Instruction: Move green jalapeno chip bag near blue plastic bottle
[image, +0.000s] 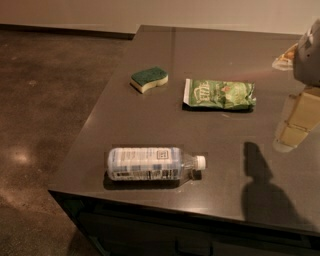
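Countertop (125, 120), dark and glossy, filled most of the camera view, with bare floor off at 9 o'clock. At the 3 o'clock edge of the view hung the gripper (296, 122), pale and tan, above the surface and touching nothing that could be seen. It was spread wide open. Its shadow (262, 185) fell on the counter at 5 o'clock. The blue plastic bottle (150, 163) lay on its side toward 7 o'clock, its white cap pointing to 3 o'clock. The green jalapeno chip bag (219, 94) lay flat near the middle, at 10 o'clock from the gripper and apart from it, and at 1 o'clock from the bottle, well apart. A green-topped sponge (149, 79) sat near the bag, on its 9 o'clock side.
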